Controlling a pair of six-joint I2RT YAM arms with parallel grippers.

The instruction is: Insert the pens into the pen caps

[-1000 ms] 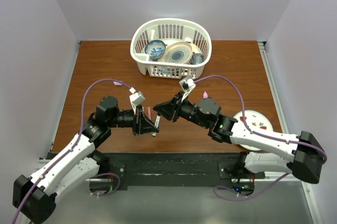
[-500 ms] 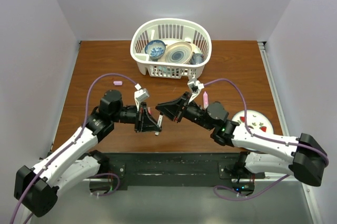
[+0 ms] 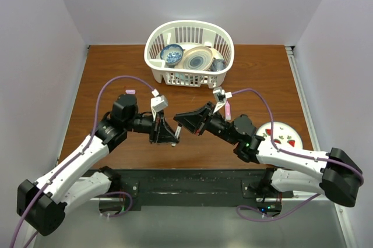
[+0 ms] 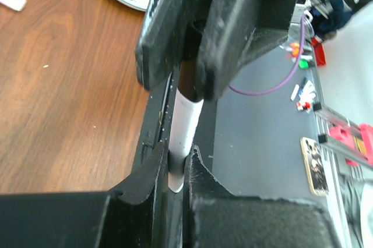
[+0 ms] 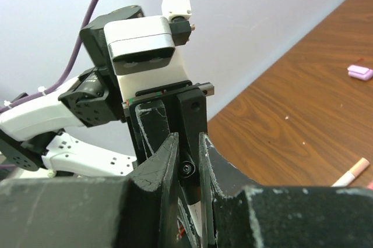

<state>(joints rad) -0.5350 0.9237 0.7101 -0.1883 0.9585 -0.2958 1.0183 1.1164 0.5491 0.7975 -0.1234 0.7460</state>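
Evidently mid-mating: pinches white pen in left gripper, clamps dark cap in right gripper — holds both nose to nose above table so tip lines up with cap mouth.

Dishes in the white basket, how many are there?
3. A blue patterned bowl sits on the left, a big pale plate leans in the middle, and a small blue cup is on the right. More could be hidden underneath.
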